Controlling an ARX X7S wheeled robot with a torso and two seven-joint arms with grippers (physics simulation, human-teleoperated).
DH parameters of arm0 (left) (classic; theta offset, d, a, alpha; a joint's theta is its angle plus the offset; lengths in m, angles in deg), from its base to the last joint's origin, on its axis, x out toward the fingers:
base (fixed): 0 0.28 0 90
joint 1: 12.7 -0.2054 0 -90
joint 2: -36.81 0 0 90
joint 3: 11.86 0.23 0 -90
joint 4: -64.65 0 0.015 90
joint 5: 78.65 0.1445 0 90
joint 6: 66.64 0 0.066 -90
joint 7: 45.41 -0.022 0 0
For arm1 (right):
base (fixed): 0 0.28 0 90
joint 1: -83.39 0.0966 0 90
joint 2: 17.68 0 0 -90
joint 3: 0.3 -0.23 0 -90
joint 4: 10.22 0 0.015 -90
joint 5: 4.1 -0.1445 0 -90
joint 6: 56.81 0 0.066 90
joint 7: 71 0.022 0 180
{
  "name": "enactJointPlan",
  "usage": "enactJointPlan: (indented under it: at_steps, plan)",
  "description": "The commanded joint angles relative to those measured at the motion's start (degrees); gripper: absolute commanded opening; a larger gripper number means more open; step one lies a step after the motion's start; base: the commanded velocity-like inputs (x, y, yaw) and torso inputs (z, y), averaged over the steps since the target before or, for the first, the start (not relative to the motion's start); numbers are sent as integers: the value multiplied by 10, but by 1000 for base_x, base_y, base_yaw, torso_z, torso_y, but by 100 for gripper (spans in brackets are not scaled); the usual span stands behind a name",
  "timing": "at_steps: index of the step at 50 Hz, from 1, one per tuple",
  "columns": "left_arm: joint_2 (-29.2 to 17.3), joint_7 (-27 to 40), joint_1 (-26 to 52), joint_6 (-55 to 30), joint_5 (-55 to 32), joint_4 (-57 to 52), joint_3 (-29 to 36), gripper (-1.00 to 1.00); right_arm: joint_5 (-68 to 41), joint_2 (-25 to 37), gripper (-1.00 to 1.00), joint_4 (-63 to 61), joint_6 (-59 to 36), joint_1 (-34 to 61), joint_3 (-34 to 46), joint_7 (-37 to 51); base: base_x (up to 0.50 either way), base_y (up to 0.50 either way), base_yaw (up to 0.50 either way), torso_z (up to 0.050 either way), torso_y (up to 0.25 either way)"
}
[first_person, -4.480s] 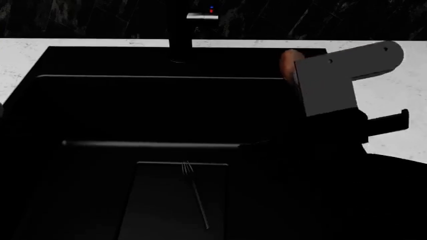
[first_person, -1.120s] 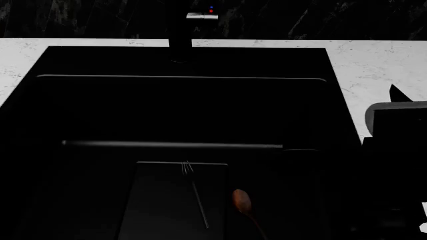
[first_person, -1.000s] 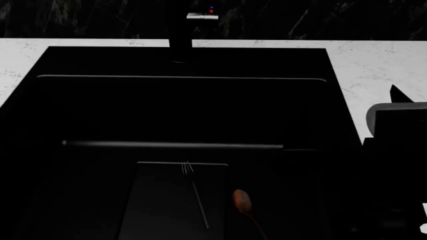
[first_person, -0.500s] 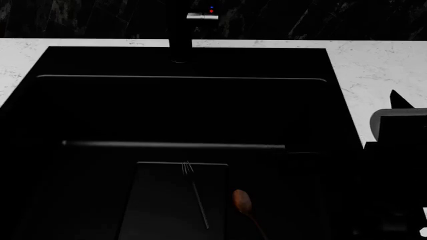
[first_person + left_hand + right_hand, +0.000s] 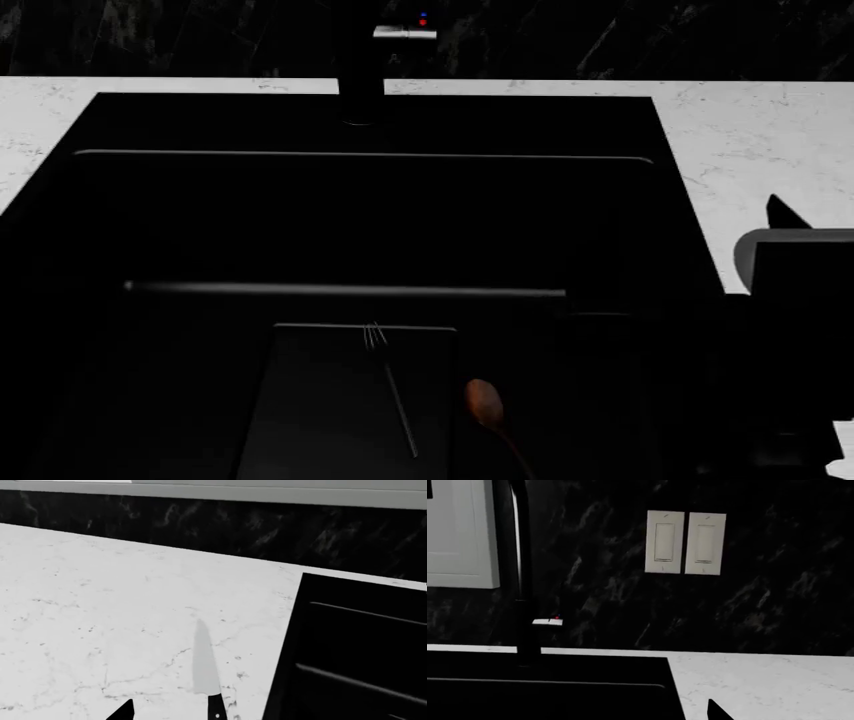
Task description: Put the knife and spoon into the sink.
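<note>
Left wrist view: the knife lies flat on the white marbled table, its pale blade pointing toward the dark backsplash and its dark handle at the picture's lower edge; it sits just beside the rim of the sink but outside the basin; only one dark tip of the left gripper shows at the bottom edge, to the left of the knife.

Head view: the sink fills most of the picture, black and deep, with the faucet at its far rim; the spoon lies inside the basin near the front, reddish-brown bowl toward the faucet, reddish-brown handle trailing to the lower edge; just beside it rests a thin dark fork on a grey rectangular panel; at the right edge a grey block of the right arm hangs over the table, a dark pointed tip rising from it.

Right wrist view: the faucet stands at the sink's back edge; two light switches sit on the dark wall; only one dark tip of the right gripper shows, so its spread cannot be told.
</note>
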Motion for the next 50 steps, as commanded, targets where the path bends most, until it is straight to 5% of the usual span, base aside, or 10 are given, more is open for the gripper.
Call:
enactJointPlan:
  at_steps: [1, 19, 50]
  plan:
    - [-11, -69, 11, 5, 81, 64, 28, 100, 2, -3, 100, 5, 5, -3, 3, -4, 0, 0, 0, 0, 0]
    - [-27, -122, -41, 31, 137, 102, 6, 100, 11, -12, 100, 16, 14, -6, 14, -13, 0, 0, 0, 0, 0]
    - [18, -232, -22, 118, 276, 191, 109, 100, 20, -20, 100, 35, 33, -10, 22, -29, 0, 0, 0, 0, 0]
